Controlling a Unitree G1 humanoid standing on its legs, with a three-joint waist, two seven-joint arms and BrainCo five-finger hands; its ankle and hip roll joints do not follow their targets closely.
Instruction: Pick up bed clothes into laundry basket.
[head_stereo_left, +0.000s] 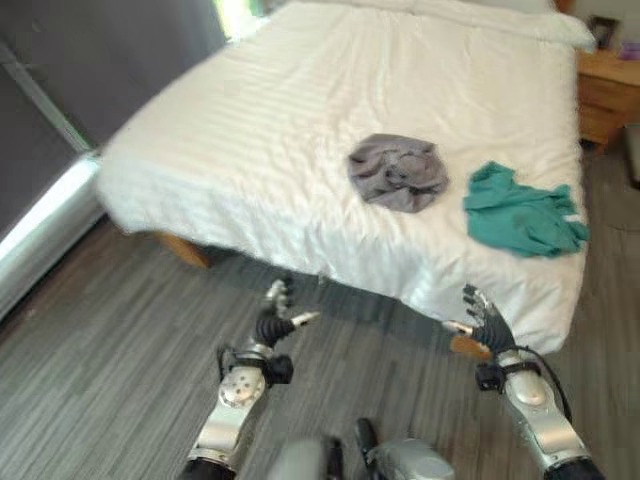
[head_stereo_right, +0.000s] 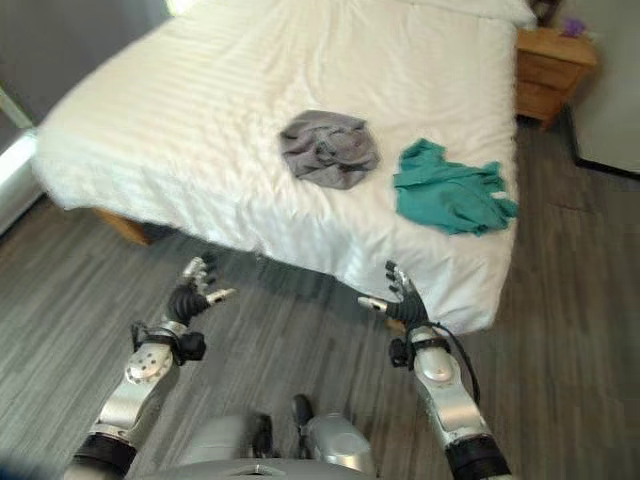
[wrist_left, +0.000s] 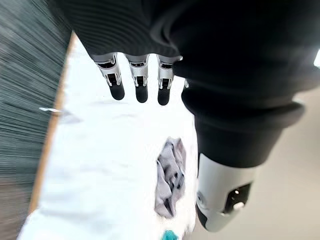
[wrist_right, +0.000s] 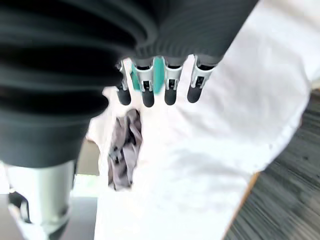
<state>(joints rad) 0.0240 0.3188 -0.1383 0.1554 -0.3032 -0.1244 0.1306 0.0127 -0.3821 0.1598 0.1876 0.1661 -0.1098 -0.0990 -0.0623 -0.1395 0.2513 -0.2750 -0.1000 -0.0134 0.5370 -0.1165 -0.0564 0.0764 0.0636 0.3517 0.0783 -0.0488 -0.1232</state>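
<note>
Left hand (head_stereo_left: 276, 318) sits in the lower left-centre of the head views, raised over the grey wood-grain floor (head_stereo_left: 90, 390) just short of the bed edge. Its fingers (wrist_left: 139, 82) extend straight in its wrist view, thumb apart; the hand is open and holds nothing.

Right hand (head_stereo_left: 482, 325) sits in the lower right-centre of the frame, at a similar height, also over the floor and close to the bed's near corner. Its fingers (wrist_right: 170, 82) stand straight in a row in its wrist view; open, empty.

Beyond both hands, the bed (head_stereo_left: 300, 120) with its white striped cover fills the upper and middle part of the frame, running from the upper right down toward the centre.

Two garments lie on the cover toward the near right part of the bed. A grey crumpled garment (head_stereo_left: 397, 171) lies right of centre. A teal garment (head_stereo_left: 522, 213) lies just to its right, near the bed's right edge, apart from the grey one. Neither hand touches either garment.

Farther back, a wooden nightstand (head_stereo_left: 606, 95) stands in the upper right corner beside the bed.
</note>
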